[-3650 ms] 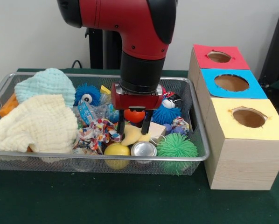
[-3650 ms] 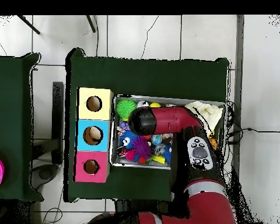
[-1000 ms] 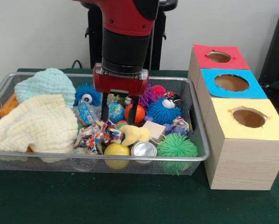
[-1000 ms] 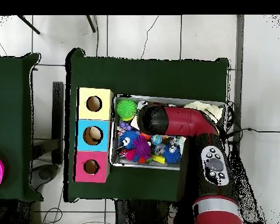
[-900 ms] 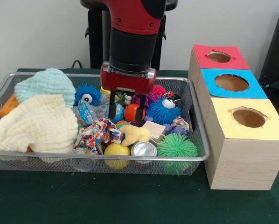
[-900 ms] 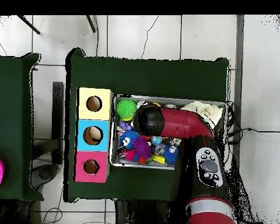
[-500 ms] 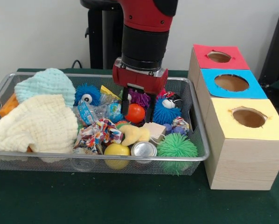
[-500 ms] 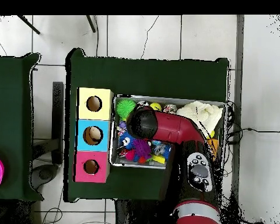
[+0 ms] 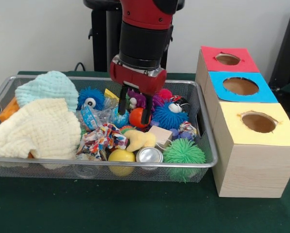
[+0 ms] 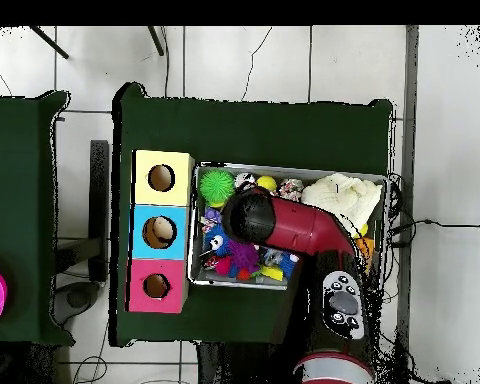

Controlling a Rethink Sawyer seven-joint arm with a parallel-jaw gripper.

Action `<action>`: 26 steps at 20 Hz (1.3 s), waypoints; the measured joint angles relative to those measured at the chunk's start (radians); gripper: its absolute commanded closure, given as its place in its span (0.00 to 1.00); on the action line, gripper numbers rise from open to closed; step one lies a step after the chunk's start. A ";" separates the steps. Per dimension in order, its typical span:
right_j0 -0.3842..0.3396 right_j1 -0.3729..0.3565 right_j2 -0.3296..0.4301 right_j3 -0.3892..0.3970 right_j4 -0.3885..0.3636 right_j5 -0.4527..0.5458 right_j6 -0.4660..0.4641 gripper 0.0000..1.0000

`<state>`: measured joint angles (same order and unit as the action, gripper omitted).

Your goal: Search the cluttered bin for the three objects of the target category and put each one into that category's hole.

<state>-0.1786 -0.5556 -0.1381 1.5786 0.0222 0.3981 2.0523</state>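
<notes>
Clutter is the risk: nearest, a spiky green ball (image 9: 184,153) and silver can (image 9: 149,155) crowd the wire mesh bin (image 9: 207,127). Farther back, the hand (image 9: 134,115) hangs open astride a smooth orange ball (image 9: 136,118); closing could snag neighbouring toys, or the ball could roll free. To the right, 3 holes wait.

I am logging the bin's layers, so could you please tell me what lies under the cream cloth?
An orange item pokes out beside the cream cloth at the bin's end; anything directly beneath is covered.
</notes>
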 measured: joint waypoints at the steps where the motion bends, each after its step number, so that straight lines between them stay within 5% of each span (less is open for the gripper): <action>1: 0.001 0.001 -0.003 0.001 0.002 0.000 0.000 0.00; 26: 0.052 0.188 -0.111 -0.072 0.024 -0.008 0.000 0.00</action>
<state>-0.1266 -0.3674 -0.2487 1.5069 0.0465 0.3896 2.0523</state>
